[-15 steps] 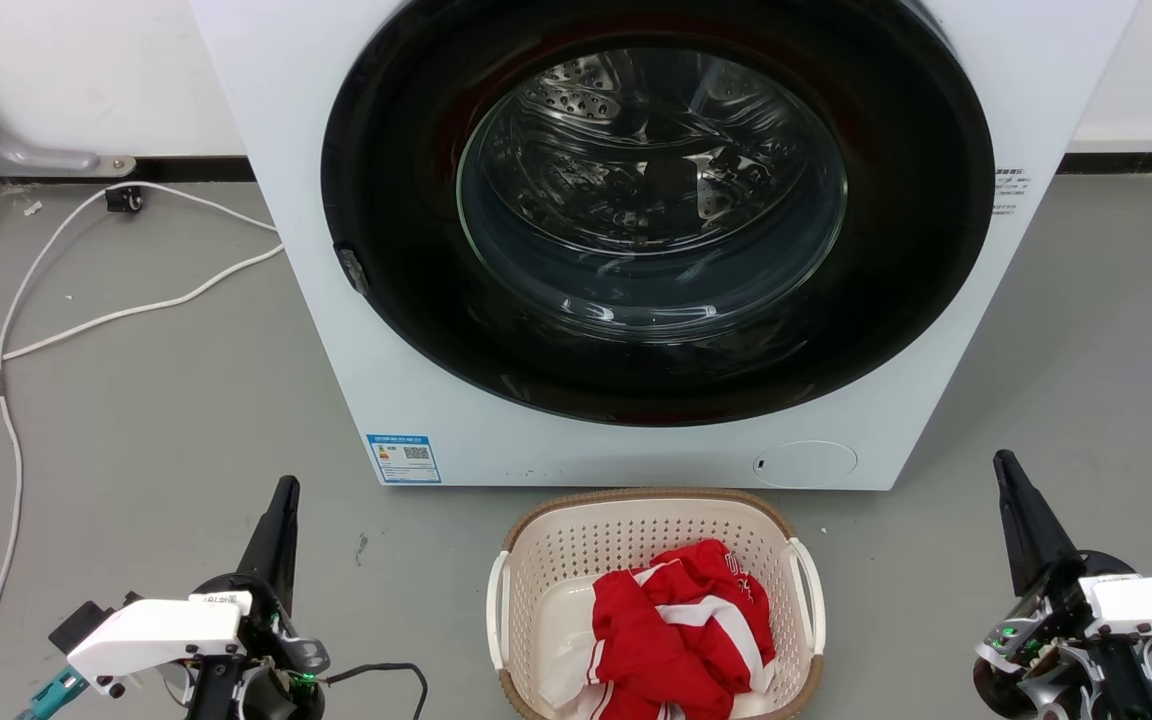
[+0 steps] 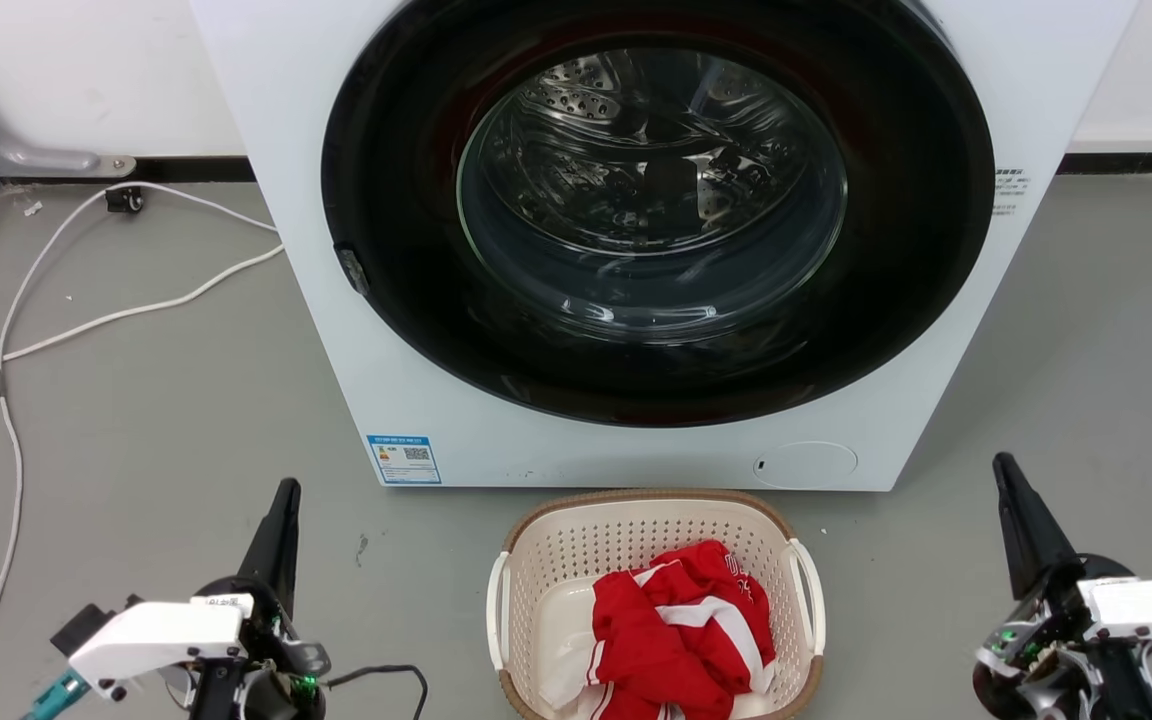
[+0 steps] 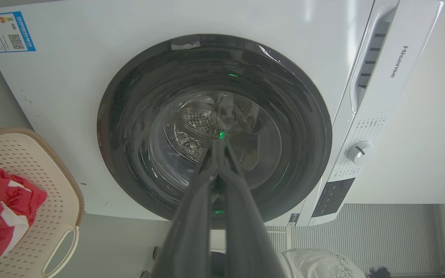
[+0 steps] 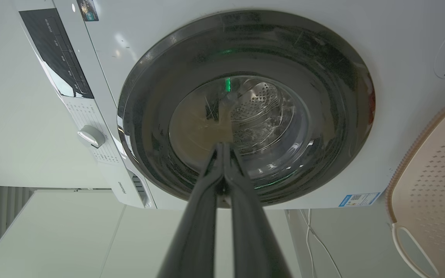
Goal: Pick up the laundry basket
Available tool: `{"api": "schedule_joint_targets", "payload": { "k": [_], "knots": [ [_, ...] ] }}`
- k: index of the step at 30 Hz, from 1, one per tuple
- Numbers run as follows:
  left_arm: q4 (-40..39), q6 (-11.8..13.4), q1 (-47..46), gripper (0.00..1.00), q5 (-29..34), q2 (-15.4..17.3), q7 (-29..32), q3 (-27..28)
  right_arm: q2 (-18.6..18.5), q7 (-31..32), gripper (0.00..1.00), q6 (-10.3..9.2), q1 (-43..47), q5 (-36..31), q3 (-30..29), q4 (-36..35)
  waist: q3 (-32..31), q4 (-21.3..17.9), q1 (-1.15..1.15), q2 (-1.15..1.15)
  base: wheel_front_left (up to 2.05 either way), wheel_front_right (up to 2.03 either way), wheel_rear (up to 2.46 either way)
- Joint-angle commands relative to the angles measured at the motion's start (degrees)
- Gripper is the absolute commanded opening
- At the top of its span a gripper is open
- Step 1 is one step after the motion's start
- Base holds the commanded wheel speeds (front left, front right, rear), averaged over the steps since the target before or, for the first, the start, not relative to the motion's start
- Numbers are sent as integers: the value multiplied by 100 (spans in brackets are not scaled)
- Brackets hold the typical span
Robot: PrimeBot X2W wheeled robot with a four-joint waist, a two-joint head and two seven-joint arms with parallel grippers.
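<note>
Cream perforated plastic with a brown woven-look rim: the laundry basket (image 2: 576, 550) sits on the grey floor (image 2: 136, 420) just in front of the washing machine (image 2: 496, 450), below its closed round door (image 2: 651, 190), with a crumpled red-and-white garment (image 2: 681, 630) inside. Its two white handles, one on the robot's left (image 2: 494, 610) and one on the robot's right (image 2: 816, 600), face outward along the machine's front. The basket's near end is cut off in the head view, so its long axis cannot be settled.

The left gripper (image 2: 284, 500) hovers in front of the machine's lower left corner, and the right gripper (image 2: 1008, 480) just off its lower right corner. Both sets of dark fingers are pressed together and hold nothing, and they point at the machine, not at the basket. The left wrist view shows the tips meeting (image 3: 218, 144) against the door glass, and the right wrist view shows the same (image 4: 224, 148).

The basket lies between the two arms, inward from each, and neither looks clearly nearer. A lift would likely need both grippers to open and swing inward, each to the handle on its own side.
</note>
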Motion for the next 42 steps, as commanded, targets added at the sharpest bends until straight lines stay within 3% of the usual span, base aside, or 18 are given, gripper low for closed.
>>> {"api": "schedule_joint_targets", "payload": {
  "k": [1, 3, 4, 13, 20, 33, 42],
  "knots": [
    [-1, 0, 0, 0, -1, 0, -2, -2, 0, -3, 0, -1, 0, 0, 1, -1, 0, 0, 0, 0, 0, 0, 0],
    [90, 0, 62, 0, -2, -5, -9, -23, 2, -9, 0, -1, 65, -1, 10, 92, 0, 0, 0, 0, 0, 0, 0],
    [95, 0, 83, 100, -2, -9, -25, -43, 2, -27, 100, -1, 84, -3, 25, 95, 1, 0, 0, 0, 0, 0, 0],
    [-151, 0, 87, 100, 109, -8, -293, -300, 4, -294, 100, -1, 168, -169, 192, -144, 7, 0, 0, 0, 0, 0, 0],
    [-404, 0, 77, 100, 767, 0, -480, -425, 5, -480, 100, -1, 216, -733, 203, -276, 12, 3, 0, 0, 0, 0, 0],
    [-716, 4, 89, 100, 2535, -6, -788, -569, 7, -789, 100, -1, 285, -3225, 305, -606, 17, 1, 0, 0, 0, 0, 0],
    [-789, 151, 111, 100, 3720, -5, -979, -777, 9, -981, 100, 0, 374, -4704, 362, -731, 14, 4, 0, 0, 0, 0, 0]
  ]
}}
